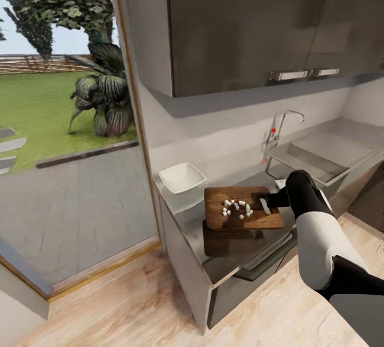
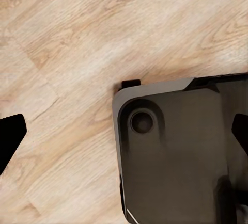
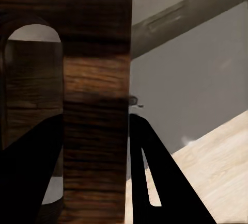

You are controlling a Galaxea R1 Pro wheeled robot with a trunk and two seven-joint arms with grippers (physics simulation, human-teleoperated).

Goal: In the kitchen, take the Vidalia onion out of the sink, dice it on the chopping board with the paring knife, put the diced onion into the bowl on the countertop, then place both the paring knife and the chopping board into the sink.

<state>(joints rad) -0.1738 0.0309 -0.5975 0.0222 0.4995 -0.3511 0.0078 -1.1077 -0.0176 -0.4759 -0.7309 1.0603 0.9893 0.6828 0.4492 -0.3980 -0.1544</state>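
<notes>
Above the grey countertop (image 1: 240,261), right tool (image 3: 95,146) pinches the chopping board (image 1: 242,208); left tool (image 2: 124,136) spread above wood floor (image 2: 67,53).

One board (image 1: 242,214) is held above the tabletop (image 1: 234,259), and one white bowl (image 1: 182,177) sits beside it. About fifteen white onion cubes (image 1: 237,209) are scattered on the board; they are too small for an exact count. One sink (image 1: 325,156) with one tap (image 1: 281,128) is there, and two cabinet handles (image 1: 304,73) above.
</notes>
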